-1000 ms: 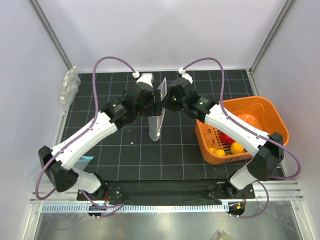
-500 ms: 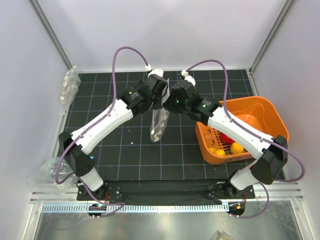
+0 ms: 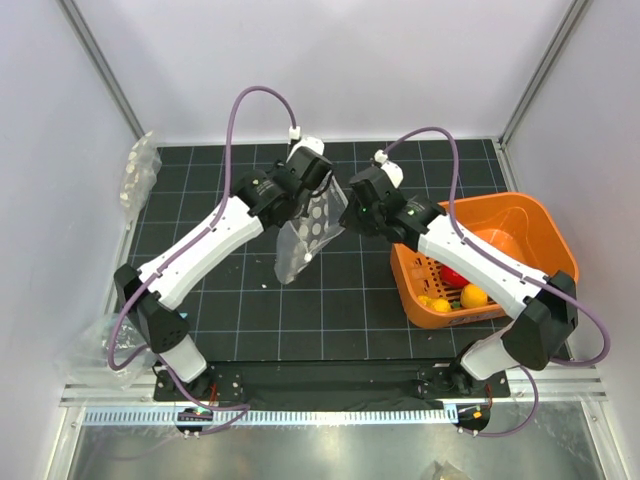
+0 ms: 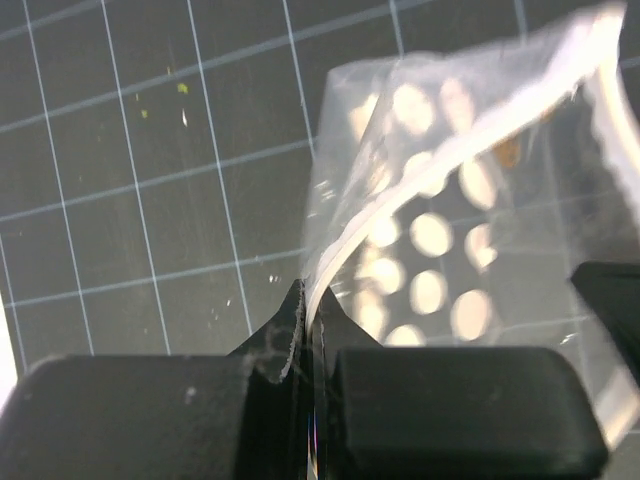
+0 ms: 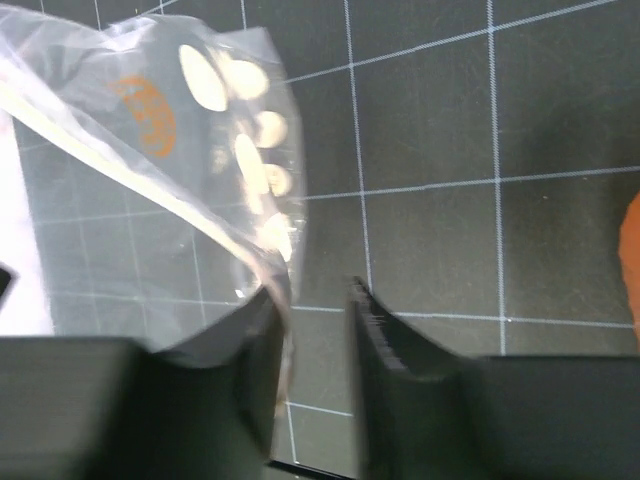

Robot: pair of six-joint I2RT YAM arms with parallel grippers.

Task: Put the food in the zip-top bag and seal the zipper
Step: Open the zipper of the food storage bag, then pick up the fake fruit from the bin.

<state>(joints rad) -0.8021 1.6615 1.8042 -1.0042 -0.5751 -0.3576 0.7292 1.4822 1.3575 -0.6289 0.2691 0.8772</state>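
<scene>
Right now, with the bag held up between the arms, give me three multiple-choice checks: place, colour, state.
1. Where are the toy fruits? A in the zip-top bag; B in the orange basket; C in the left tool.
2. What colour are the bag's dots? A blue; B green; C white.
3. How is the left tool? A shut on the bag's edge; B open; C shut on a fruit.
Answers: 1 B, they lie on the basket's floor; 2 C, white rounds show on the clear plastic; 3 A, its jaws pinch the bag's edge.
</scene>
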